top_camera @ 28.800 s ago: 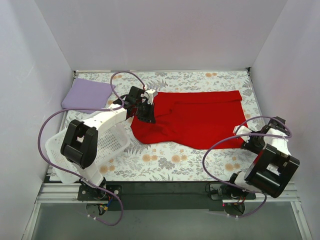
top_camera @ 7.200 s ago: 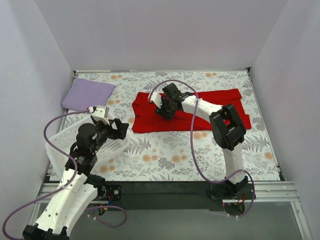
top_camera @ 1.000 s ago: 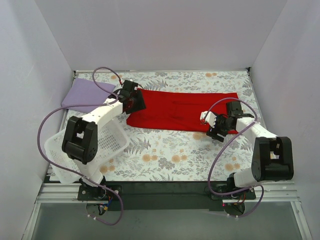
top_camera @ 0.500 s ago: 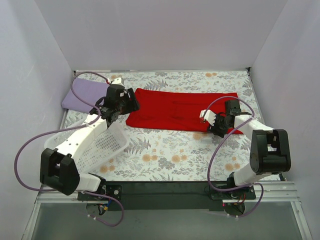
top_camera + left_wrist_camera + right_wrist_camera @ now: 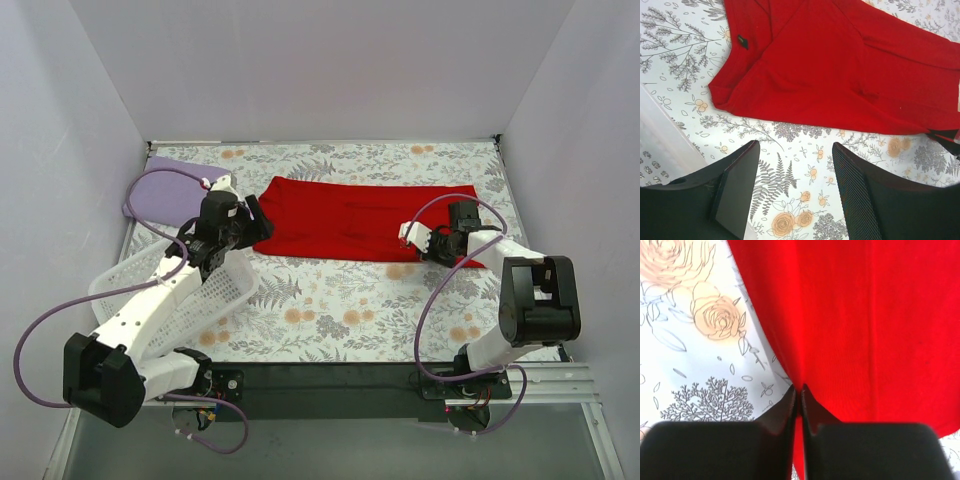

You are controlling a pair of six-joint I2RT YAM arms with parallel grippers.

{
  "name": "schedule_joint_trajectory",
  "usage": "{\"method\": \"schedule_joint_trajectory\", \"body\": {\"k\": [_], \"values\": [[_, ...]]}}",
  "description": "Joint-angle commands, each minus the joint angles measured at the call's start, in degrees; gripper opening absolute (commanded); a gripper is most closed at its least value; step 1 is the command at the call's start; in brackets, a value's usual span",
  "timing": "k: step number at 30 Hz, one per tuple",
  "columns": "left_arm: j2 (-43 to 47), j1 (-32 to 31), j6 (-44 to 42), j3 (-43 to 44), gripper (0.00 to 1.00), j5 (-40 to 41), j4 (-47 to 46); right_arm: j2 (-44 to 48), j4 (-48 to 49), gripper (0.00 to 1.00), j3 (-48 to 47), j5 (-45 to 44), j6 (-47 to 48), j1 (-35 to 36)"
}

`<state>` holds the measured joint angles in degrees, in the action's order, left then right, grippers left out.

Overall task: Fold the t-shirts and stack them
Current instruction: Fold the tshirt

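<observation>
The red t-shirt (image 5: pixel 360 215) lies folded into a long band across the back of the floral tablecloth (image 5: pixel 330 300). My right gripper (image 5: pixel 435 250) sits low at its near right edge. In the right wrist view its jaws (image 5: pixel 800 389) are pinched together on the red t-shirt's (image 5: pixel 865 315) hem. My left gripper (image 5: pixel 258 222) hovers just off the shirt's left end, open and empty. The left wrist view shows the left gripper (image 5: pixel 795 150) over bare cloth, short of the red t-shirt (image 5: pixel 840 65). The lavender t-shirt (image 5: pixel 165 195) rests folded in the back left corner, partly hidden by the left arm.
A white perforated basket (image 5: pixel 190 300) stands tilted at the near left under the left arm; its rim (image 5: pixel 660 140) shows in the left wrist view. Pale walls close in the back and both sides. A purple cable (image 5: pixel 150 185) loops over the lavender shirt.
The right gripper has closed onto the red shirt's near right edge. The left arm has pulled back from the shirt's left end, toward the basket.
</observation>
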<state>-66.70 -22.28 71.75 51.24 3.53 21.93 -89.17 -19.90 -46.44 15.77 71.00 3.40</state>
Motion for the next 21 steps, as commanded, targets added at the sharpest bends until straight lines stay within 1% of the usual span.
{"method": "schedule_joint_trajectory", "body": {"k": [1, 5, 9, 10, 13, 14, 16, 17, 19, 20, 21], "values": [[1.0, 0.2, 1.4, -1.3, 0.59, -2.5, -0.7, 1.4, -2.4, 0.08, 3.6, -4.1, 3.4, -0.2], [0.2, 0.2, 2.3, -2.3, 0.58, -4.8, -2.7, 6.6, -6.3, 0.05, 7.8, -5.0, 7.5, -0.9], [-2.0, 0.2, 3.0, -2.9, 0.58, -6.9, -5.2, 15.8, -12.0, 0.05, 12.4, -5.4, 11.5, -1.0], [-2.6, 0.2, 3.2, -2.9, 0.58, -7.6, -6.3, 17.4, -14.8, 0.05, 13.6, -5.1, 12.1, -1.1], [-6.2, 0.1, 3.6, -1.9, 0.58, -9.1, -8.7, 23.2, -19.8, 0.08, 15.8, -4.9, 15.0, -1.0], [-7.6, 0.2, 3.6, -1.2, 0.58, -9.1, -9.1, 24.6, -20.1, 0.22, 16.1, -5.0, 15.2, -1.0], [-11.3, 0.2, 3.6, 1.4, 0.58, -9.5, -9.5, 28.1, -20.1, 0.41, 15.8, -4.7, 14.3, -1.1], [-12.5, 0.1, 3.5, 2.2, 0.58, -9.9, -9.5, 28.9, -20.0, 0.56, 14.7, -4.0, 12.0, -1.1], [-14.7, 0.1, 2.9, 3.9, 0.58, -10.0, -9.6, 29.3, -20.2, 0.65, 11.8, -0.2, 9.0, -1.3], [-15.0, 0.2, 2.7, 5.1, 0.58, -9.7, -9.5, 28.8, -20.4, 0.68, 7.6, 1.4, 7.1, -1.2], [-15.0, 0.2, 2.4, 5.4, 0.58, -9.2, -9.5, 26.5, -20.5, 0.71, 5.4, 2.9, 3.7, -1.2]]}}
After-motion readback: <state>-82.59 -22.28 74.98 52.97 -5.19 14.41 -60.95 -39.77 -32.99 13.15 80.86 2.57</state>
